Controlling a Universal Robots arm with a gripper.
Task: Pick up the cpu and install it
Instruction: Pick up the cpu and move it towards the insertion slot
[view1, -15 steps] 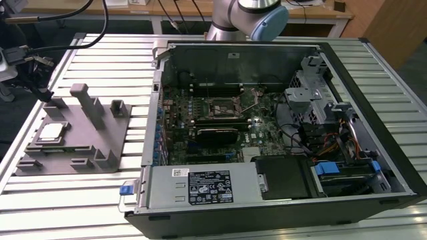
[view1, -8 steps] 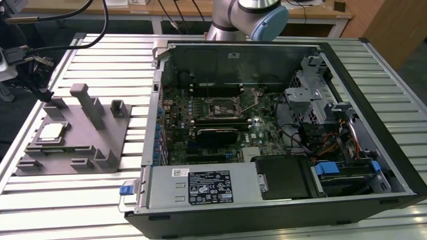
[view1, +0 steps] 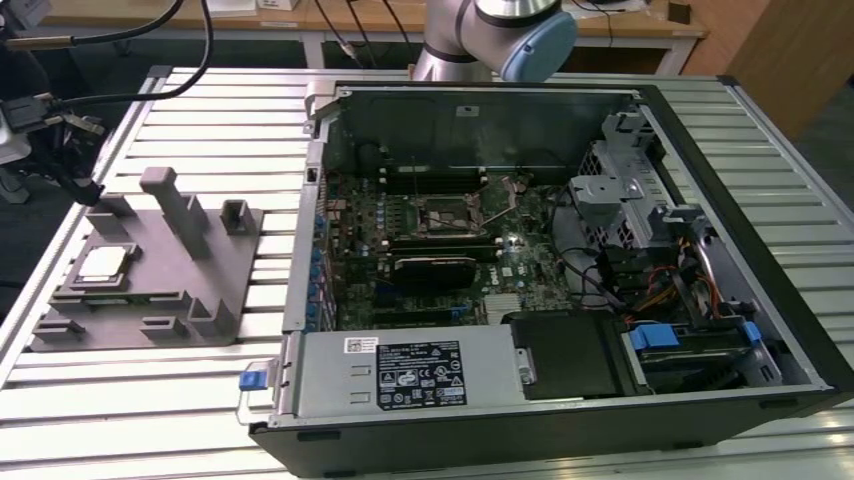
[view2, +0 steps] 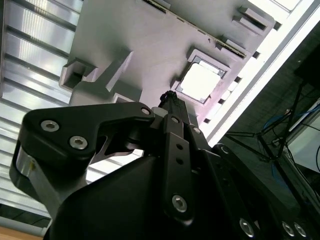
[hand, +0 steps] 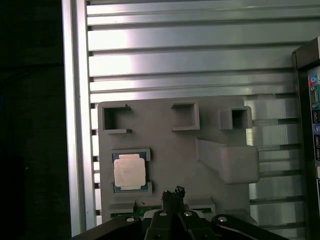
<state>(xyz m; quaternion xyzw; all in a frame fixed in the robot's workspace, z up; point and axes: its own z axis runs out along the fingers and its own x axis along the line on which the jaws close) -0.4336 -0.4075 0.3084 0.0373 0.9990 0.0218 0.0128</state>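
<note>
My fingers (hand: 173, 195), pressed together and empty, hover over the grey tray (hand: 165, 135). The cpu (hand: 130, 171) lies flat in a tray pocket just beside them.

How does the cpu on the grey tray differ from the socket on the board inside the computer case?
Colour: the cpu has a pale silvery top, while the socket is a dark frame.
Place: the cpu rests in a recess of the grey tray, outside the computer case; the socket sits on the board inside that case.
Shared: both the cpu and the socket are square and lie flat.
</note>
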